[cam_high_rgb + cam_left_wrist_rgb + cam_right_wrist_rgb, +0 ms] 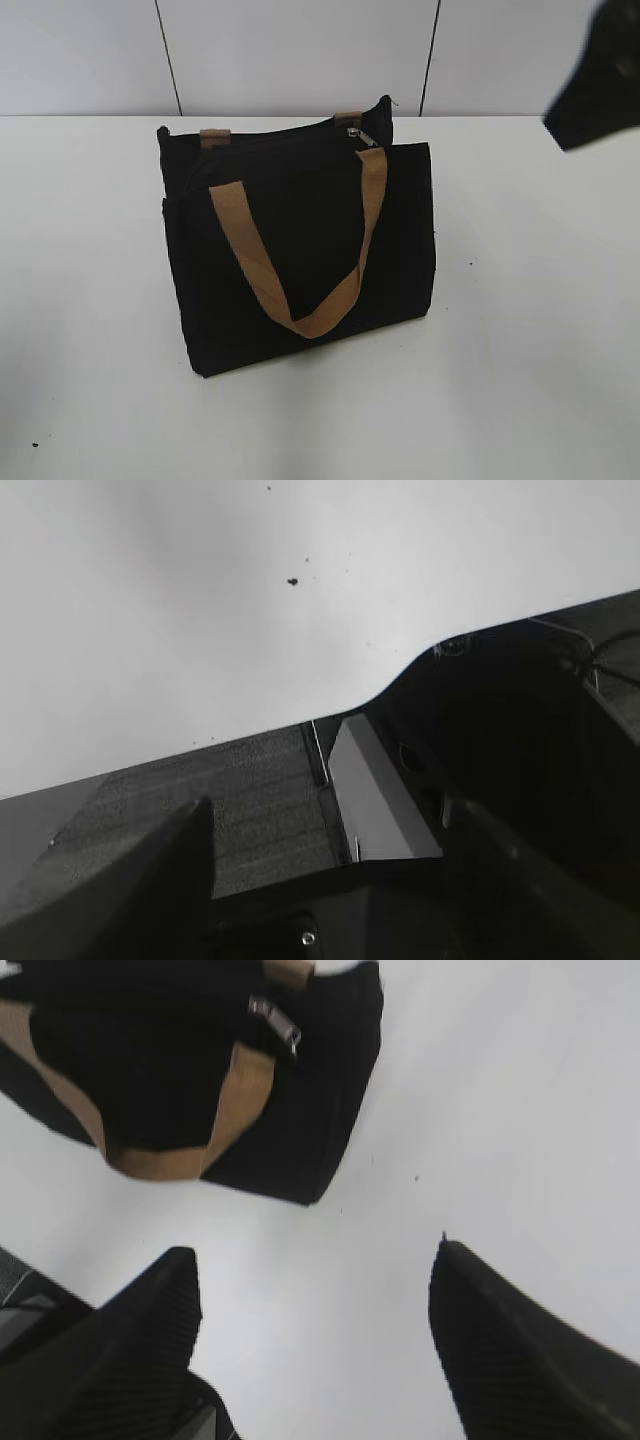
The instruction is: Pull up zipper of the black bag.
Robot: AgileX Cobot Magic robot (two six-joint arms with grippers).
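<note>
Black bag (300, 250) is stood upright mid-table with zipper (358, 135) at its top right end, presumably so the spread-open, empty right gripper (315, 1290) can reach it; left gripper is open too.

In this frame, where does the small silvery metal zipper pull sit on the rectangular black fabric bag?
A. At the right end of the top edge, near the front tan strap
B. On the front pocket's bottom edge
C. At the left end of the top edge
A: the exterior view shows the silvery zipper pull at the right end of the black fabric bag's top edge, just above the front tan strap.
</note>
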